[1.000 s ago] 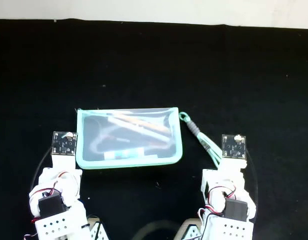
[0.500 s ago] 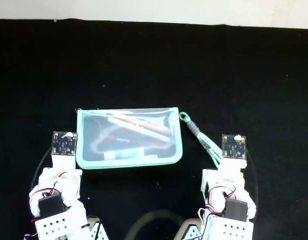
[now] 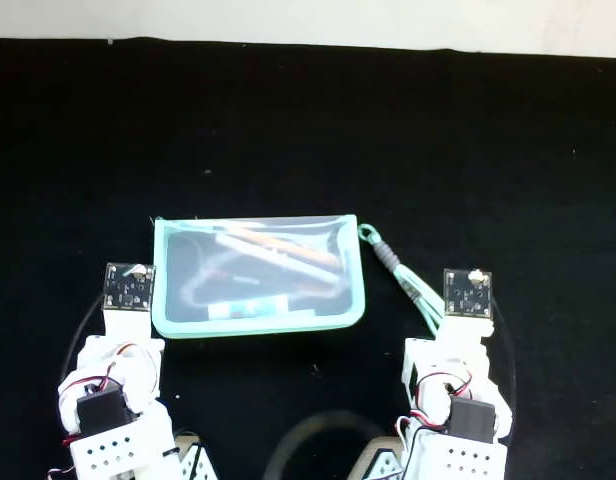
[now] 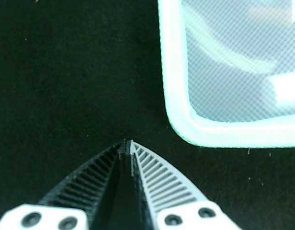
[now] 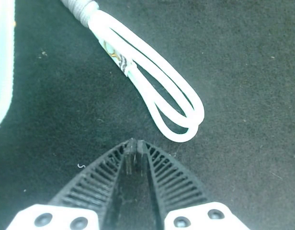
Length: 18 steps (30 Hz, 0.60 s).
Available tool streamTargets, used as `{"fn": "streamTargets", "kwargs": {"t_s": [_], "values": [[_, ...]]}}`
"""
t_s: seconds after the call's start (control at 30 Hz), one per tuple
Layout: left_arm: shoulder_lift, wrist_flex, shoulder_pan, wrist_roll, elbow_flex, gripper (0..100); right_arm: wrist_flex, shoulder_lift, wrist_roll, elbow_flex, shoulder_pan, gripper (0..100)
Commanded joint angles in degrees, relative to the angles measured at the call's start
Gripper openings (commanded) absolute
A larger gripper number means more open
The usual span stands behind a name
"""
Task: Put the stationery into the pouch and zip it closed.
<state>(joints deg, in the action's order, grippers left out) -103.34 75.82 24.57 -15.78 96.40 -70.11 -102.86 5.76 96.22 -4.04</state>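
A clear pouch with a mint-green border (image 3: 256, 277) lies flat on the black table, its zipper edge along the far side looking shut. Pens and other stationery (image 3: 278, 255) show through its mesh wall. A mint cord loop (image 3: 406, 280) trails from the zipper end toward the right arm. My left gripper (image 4: 127, 143) is shut on nothing, resting just off the pouch's near corner (image 4: 186, 132). My right gripper (image 5: 134, 142) is also shut and empty, its tips a short way from the end of the cord loop (image 5: 183, 129).
Black cloth covers the table (image 3: 308, 130), with a pale wall strip along the far edge. Both arm bases (image 3: 118, 420) (image 3: 458, 420) sit at the near edge, either side of a dark cable loop.
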Motion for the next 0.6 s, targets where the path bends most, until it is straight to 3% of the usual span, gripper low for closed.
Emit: {"fn": "streamTargets", "kwargs": {"t_s": [0.0, 0.57], "values": [[-0.48, 0.18, 0.40, -0.44, 0.75, 1, -0.66, -0.75, 0.62, 7.08, -0.40, 0.9], [-0.57, -0.18, -1.80, -0.44, 0.75, 1, 1.63, -0.66, 0.70, 7.16, 1.01, 0.9]]}}
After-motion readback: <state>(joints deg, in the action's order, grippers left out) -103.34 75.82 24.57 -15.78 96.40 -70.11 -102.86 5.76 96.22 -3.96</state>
